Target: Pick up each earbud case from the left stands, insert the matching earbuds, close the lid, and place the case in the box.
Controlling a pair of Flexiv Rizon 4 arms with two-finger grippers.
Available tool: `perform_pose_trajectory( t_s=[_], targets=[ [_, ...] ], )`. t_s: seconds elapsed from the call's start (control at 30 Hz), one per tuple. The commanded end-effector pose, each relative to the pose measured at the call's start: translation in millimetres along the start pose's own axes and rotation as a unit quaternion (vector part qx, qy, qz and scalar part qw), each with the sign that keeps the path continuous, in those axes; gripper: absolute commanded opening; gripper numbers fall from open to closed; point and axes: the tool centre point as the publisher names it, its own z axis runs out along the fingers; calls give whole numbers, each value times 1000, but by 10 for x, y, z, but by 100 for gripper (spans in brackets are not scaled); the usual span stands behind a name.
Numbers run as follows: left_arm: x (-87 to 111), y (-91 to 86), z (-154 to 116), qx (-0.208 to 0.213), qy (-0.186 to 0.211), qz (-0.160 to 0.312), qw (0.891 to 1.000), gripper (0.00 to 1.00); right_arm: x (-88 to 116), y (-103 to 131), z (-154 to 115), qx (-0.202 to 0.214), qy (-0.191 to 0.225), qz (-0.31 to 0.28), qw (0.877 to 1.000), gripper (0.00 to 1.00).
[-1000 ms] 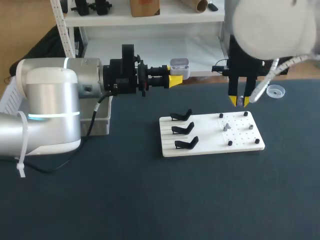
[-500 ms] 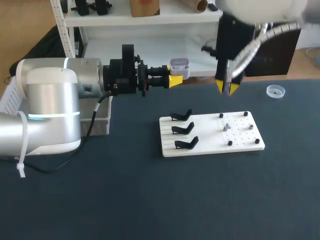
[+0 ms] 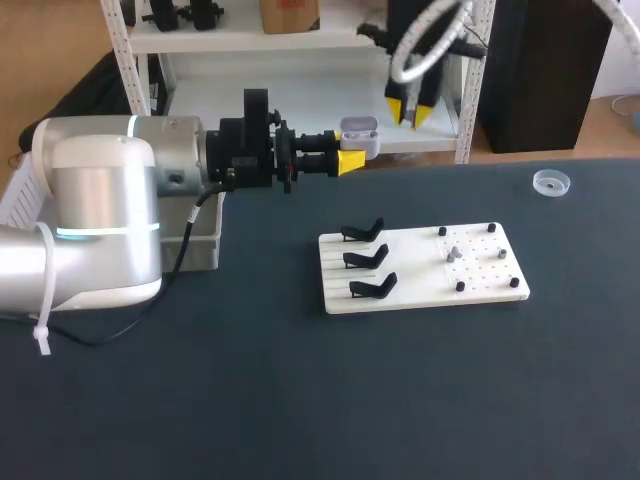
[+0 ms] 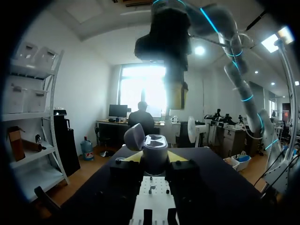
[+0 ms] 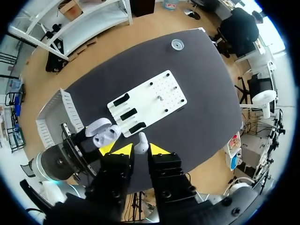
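In the head view my left gripper [image 3: 352, 152] is held level above the table's far side, shut on a grey earbud case [image 3: 358, 134] whose lid stands open. The left wrist view has the case [image 4: 155, 149] between the yellow tips, lid [image 4: 134, 137] tipped back. My right gripper [image 3: 411, 111] hangs high, up and to the right of the case, pointing down. Seen from the right wrist, that gripper [image 5: 136, 149] is shut on a small white earbud [image 5: 141, 142], and the case [image 5: 106, 133] lies just to the left of it. Three black stands [image 3: 366, 258] on the white board [image 3: 420, 270] are bare.
A grey open box [image 3: 204, 240] sits at the table's left, partly behind my left arm. The board's right half carries small pegs and a grey piece [image 3: 453, 254]. A clear round dish [image 3: 551, 182] lies at the far right.
My right gripper has lifted from just above the board's pegs and travelled left and up, ending close to the held case. The left arm and case have stayed put.
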Motion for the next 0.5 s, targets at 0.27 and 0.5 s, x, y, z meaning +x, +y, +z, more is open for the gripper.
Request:
perform_pose_trajectory(
  t_s=[0.27,0.5],
  targets=[
    [6,-13,-1,-2,-1,1,1000,0,68,236,-115,39,-2,7,999,0],
    [6,-13,-1,-2,-1,1,1000,0,218,345,-86,13,-44,6,999,0]
  ],
)
